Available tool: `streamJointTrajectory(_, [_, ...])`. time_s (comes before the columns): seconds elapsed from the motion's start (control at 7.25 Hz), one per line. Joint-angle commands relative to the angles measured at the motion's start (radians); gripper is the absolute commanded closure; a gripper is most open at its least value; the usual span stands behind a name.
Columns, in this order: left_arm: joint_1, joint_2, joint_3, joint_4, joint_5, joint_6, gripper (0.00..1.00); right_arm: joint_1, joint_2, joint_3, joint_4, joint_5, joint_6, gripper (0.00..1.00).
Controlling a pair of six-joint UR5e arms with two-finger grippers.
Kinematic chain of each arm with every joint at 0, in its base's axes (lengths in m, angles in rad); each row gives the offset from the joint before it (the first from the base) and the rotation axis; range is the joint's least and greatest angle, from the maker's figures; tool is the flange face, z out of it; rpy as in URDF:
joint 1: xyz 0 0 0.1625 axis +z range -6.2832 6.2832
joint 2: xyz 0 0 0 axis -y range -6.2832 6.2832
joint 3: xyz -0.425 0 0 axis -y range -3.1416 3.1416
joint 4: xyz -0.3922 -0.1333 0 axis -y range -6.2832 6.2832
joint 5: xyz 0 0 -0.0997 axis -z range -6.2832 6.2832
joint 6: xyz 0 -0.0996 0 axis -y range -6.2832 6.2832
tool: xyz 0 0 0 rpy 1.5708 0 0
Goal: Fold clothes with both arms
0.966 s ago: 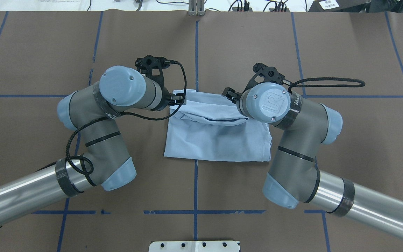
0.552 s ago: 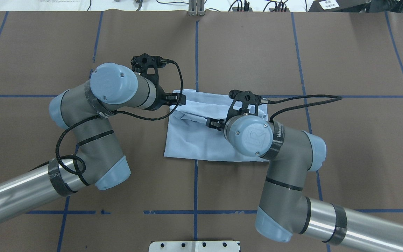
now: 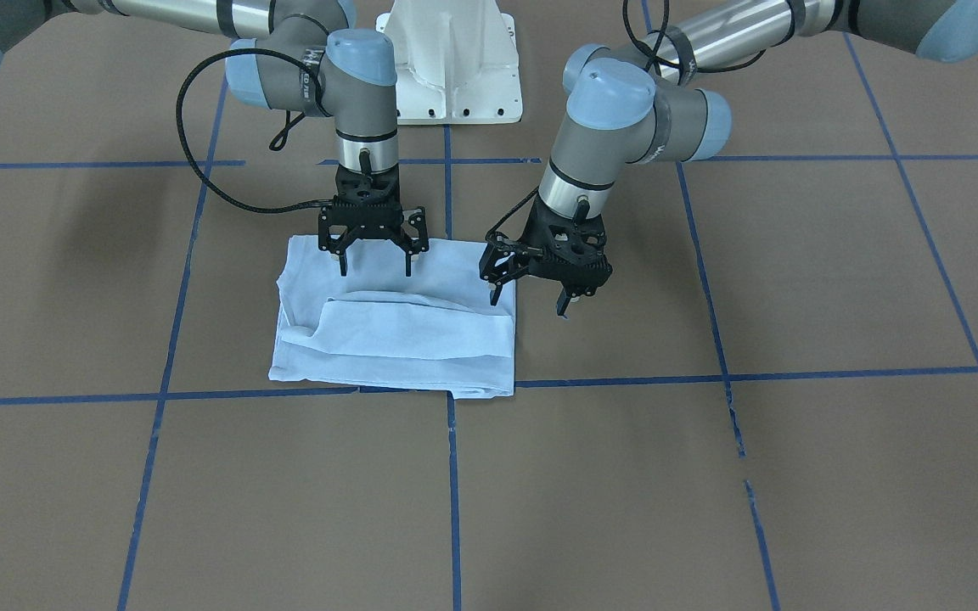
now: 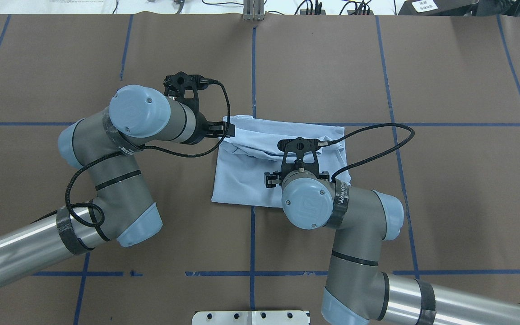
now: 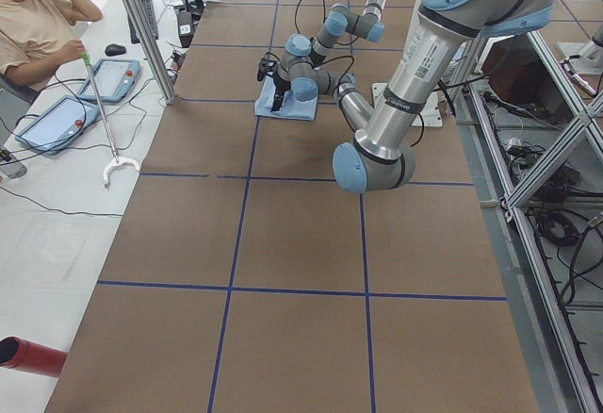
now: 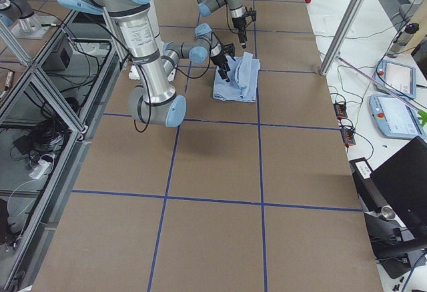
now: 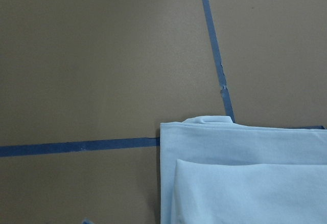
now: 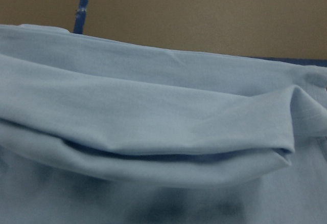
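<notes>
Swung back since a second ago, my right pincer hangs wide above the folded T-shirt; my left pincer, wide too, straddles its edge. Overhead, my right arm covers the cloth below. Left wrist: blue tape beside the shirt's corner.

- I see the T-shirt, light blue, folded into a rough rectangle and lying flat on the desk. Its far edge runs along a blue tape line.
- A loose, rolled-over band of cloth runs across the shirt's far half, with a dark gap under the fold.
- The left arm is bent beside the shirt's far left corner. The left end effector points down with jaws spread, one finger at the shirt's edge and the other over bare desk.
- The right arm reaches over the shirt's near half. The right end effector points down with jaws spread above the cloth; I cannot confirm contact.
</notes>
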Motion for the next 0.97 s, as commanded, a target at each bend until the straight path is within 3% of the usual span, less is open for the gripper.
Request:
streamJointTrajectory(0.0, [0.0,0.002,0.0,-0.001,0.0,-0.001,0.0,0.021,0.023,-0.053,0.006,-0.012,-0.041,0.0])
streamJointTrajectory(0.41, [-0.002,0.002,0.0,-0.001,0.0,-0.001,0.0,0.131,0.062,-0.154,0.009,-0.009,-0.085,0.0])
streamJointTrajectory(0.69, [0.0,0.004,-0.006,-0.001,0.0,-0.002,0.0,0.232,0.185,-0.333,0.028,0.008,-0.087,0.0])
streamJointTrajectory(0.83, [0.0,0.004,-0.006,-0.001,0.0,-0.005,0.0,0.292,0.217,-0.462,0.171,0.037,-0.101,0.0])
